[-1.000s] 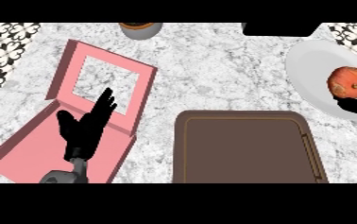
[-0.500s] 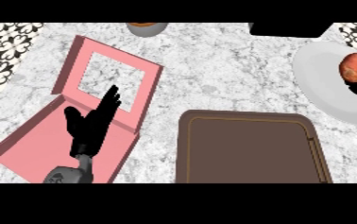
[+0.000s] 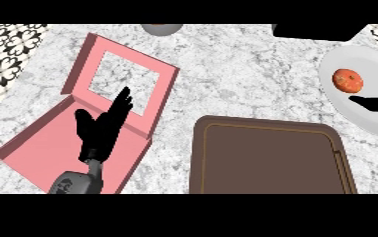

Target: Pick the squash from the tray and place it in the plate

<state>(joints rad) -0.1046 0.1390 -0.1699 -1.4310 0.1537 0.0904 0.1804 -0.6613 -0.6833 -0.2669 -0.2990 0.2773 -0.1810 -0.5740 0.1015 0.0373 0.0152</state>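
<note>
The squash [image 3: 348, 80], round and orange-red, lies on the white plate [image 3: 340, 106] at the right edge. A black tip of my right hand [image 3: 367, 102] pokes in from the right just below the squash, straight and apart from it. The brown tray [image 3: 269, 156] sits at the lower middle with nothing on it. My left hand [image 3: 102, 130] rests open, fingers up, over the pink box at the lower left.
A pink open box [image 3: 44, 143] with a windowed lid [image 3: 159, 88] lies at the left. A grey bowl [image 3: 162, 28] stands at the far edge, a black block [image 3: 317, 31] at the top right. Patterned tiles [image 3: 16, 46] border the counter's left.
The view has shifted, so less of the plate shows, but the whole squash now shows at the right. The left hand has stayed still over the pink box.
</note>
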